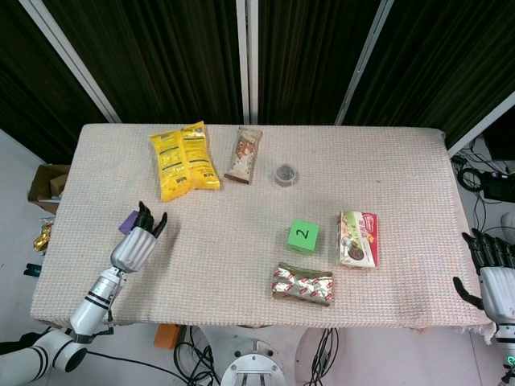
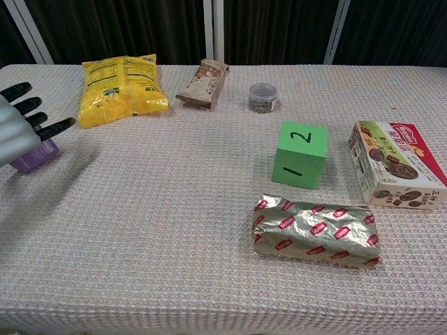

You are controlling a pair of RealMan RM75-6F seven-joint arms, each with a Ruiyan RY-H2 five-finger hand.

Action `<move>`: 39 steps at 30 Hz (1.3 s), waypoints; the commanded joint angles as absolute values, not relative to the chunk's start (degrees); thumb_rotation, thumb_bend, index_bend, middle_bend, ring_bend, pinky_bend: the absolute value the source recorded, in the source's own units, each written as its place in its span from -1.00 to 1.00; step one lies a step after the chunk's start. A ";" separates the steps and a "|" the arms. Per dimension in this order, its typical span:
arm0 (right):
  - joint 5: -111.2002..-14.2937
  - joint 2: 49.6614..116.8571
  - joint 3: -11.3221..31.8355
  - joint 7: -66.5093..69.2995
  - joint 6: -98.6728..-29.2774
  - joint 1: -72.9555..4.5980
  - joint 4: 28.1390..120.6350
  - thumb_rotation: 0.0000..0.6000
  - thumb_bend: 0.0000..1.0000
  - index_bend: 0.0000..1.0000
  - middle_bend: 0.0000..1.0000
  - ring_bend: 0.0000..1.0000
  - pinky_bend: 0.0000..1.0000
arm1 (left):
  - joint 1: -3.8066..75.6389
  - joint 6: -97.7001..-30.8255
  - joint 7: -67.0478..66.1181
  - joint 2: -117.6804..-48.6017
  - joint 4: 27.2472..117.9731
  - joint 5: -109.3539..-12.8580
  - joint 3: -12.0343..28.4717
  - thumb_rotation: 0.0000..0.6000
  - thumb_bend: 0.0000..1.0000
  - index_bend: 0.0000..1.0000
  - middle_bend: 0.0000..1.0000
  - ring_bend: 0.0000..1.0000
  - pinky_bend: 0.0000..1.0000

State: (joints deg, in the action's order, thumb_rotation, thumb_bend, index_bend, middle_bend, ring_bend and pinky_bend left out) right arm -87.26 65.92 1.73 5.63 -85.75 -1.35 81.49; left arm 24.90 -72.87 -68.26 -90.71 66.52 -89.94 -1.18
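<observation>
Our left hand (image 1: pixel 135 244) hovers over the near left part of the counter (image 1: pixel 241 217), its dark fingers (image 2: pixel 50 128) stretched out and apart, gripping nothing. Just beside it, on the far-left side, lies a small purple box (image 2: pixel 33 159), partly hidden under the palm in the chest view; in the head view only a corner of it (image 1: pixel 127 219) shows left of the fingers. Whether the hand touches the box we cannot tell.

Our right hand (image 1: pixel 492 273) hangs off the right edge of the counter, fingers spread and holding nothing, well apart from everything.

We judge the step in hand to be the work around that purple box: the hand is free of it and the box rests on the cloth. If we are to take it up, we need to bring the fingers over and around it; if we leave it, we lift clear without nudging it.

Further off lie the yellow bag (image 1: pixel 183 159), the snack bar (image 1: pixel 244 154), the small jar (image 1: pixel 286 173), the green cube (image 1: pixel 302 236), the foil pack (image 1: pixel 303 285) and the biscuit box (image 1: pixel 357 239).
</observation>
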 commanded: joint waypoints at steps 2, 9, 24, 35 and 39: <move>-87.12 65.88 1.77 5.71 -85.71 -1.31 81.43 1.00 -0.52 -1.00 -1.00 -1.00 -1.00 | 24.75 -72.47 -68.39 -90.38 67.61 -89.64 -1.16 1.00 -0.48 -0.92 -0.58 -0.69 -0.67; -86.89 65.96 1.82 5.91 -85.42 -1.36 81.25 1.00 -0.52 -1.00 -1.00 -1.00 -1.00 | 24.54 -72.41 -68.75 -89.00 70.85 -89.20 -0.78 1.00 -0.50 -0.94 -0.71 -0.74 -0.67; -86.78 65.81 1.96 5.69 -85.42 -1.37 81.52 1.00 -0.52 -1.00 -1.00 -1.00 -1.00 | 24.38 -64.12 -35.16 -70.86 93.36 -79.42 4.39 1.00 -0.70 -0.97 -0.80 -0.79 -0.67; -89.23 61.74 1.71 5.91 -86.23 -1.91 85.94 1.00 -0.46 -1.00 -1.00 -1.00 -1.00 | 31.69 -52.88 19.59 -67.43 79.15 -91.18 1.62 1.00 -0.75 -0.99 -0.82 -0.83 -0.63; -90.18 60.93 1.24 5.57 -86.06 -2.11 87.36 1.00 -0.42 -1.00 -1.00 -1.00 -1.00 | 32.86 -54.41 28.96 -69.84 74.12 -92.46 1.46 1.00 -0.75 -1.00 -0.82 -0.83 -0.63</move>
